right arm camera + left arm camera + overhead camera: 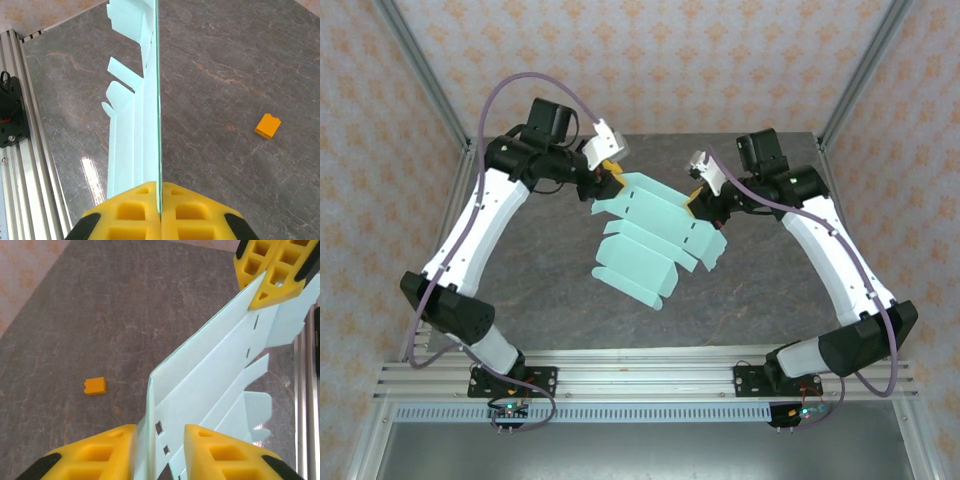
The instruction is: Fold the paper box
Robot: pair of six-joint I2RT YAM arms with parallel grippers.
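Observation:
The paper box (650, 240) is a pale mint die-cut sheet hanging in the air over the middle of the table, its flaps drooping toward the near edge. My right gripper (698, 200) pinches its right edge; in the right wrist view the yellow fingers (135, 215) press together on the sheet (132, 150), which runs away edge-on. My left gripper (610, 175) is at the sheet's far left corner. In the left wrist view its jaws (160, 452) stand apart, with the card's edge (210, 370) between them and a gap on the right side. The right gripper's fingers (270, 275) show there at the top right.
A tiny orange cube (95, 386) (267, 125) lies on the grey stone-look table (550, 290) under the sheet. An aluminium rail (640, 372) runs along the near edge by the arm bases. Metal frame posts (425, 80) and patterned walls close the back and sides.

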